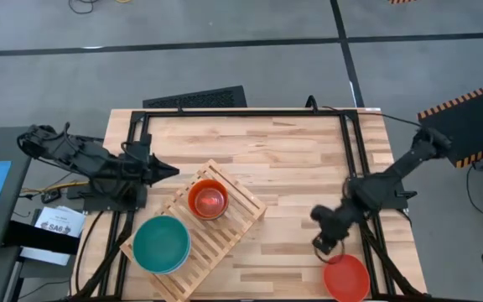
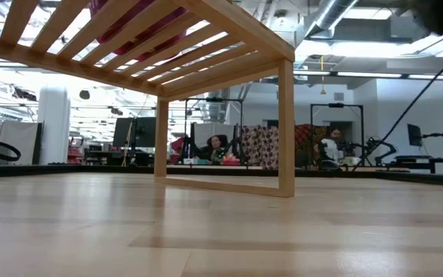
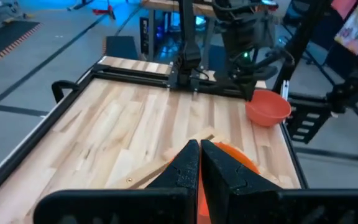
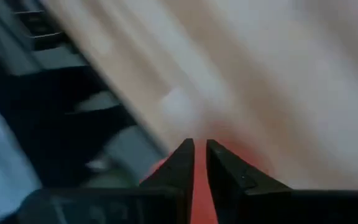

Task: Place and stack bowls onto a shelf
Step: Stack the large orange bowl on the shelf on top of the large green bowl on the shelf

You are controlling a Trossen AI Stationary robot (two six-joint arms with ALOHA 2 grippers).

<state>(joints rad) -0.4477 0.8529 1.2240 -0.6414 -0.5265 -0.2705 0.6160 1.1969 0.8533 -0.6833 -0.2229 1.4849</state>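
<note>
The shelf (image 1: 225, 220), a rack of pale wooden slats, stands askew on the table's near left part; the low view shows it from underneath (image 2: 229, 46). On it sit an orange-red bowl stack (image 1: 208, 200) and a teal bowl stack (image 1: 162, 243). My right gripper (image 1: 325, 243) is opening just short of a red bowl (image 1: 346, 278) near the table's near right corner; that bowl also shows in the left wrist view (image 3: 268, 107). My left gripper (image 1: 171, 170) is shut, hovering just left of the shelf's far end and touching nothing. My right gripper is near the red bowl's rim (image 4: 199, 180), on the side toward the shelf (image 1: 332, 261). The fingers (image 3: 248, 87) come from above, pointing down. The bowl sits mouth up beside the fingers; whether its base touches the table I cannot tell.
A black frame (image 1: 246, 111) runs along the table's far edge and down both sides (image 1: 360, 193). Bare tabletop (image 1: 300, 168) lies between the shelf and the right arm. The orange bowl (image 3: 236, 157) lies ahead of my left fingers. People sit in the room far behind the table (image 2: 215, 146).
</note>
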